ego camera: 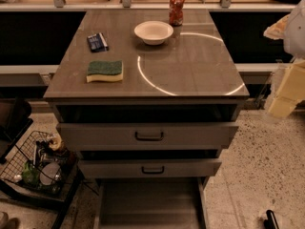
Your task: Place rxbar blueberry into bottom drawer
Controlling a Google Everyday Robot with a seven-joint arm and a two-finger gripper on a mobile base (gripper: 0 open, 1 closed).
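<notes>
Bar [97,42] dark blue, white marks. Sponge [105,71] green over yellow. Bowl [153,32] white. Can [176,8] red. Bottom drawer [150,204] grey. Floor [267,166] speckled. Gripper [284,97] cream, at right edge.

The table [190,75] top is smooth and shiny, and the bottom drawer [150,204] is dull grey metal. The gripper [281,104], at the right edge, looks like smooth pale plastic.

The robot's arm [296,30] shows at the right edge as a rounded white shell with a paler tan piece beside it. Below it the claw [286,92], just off the right side of the surface [190,75], is blocky, flat-faced and cream-yellow.
</notes>
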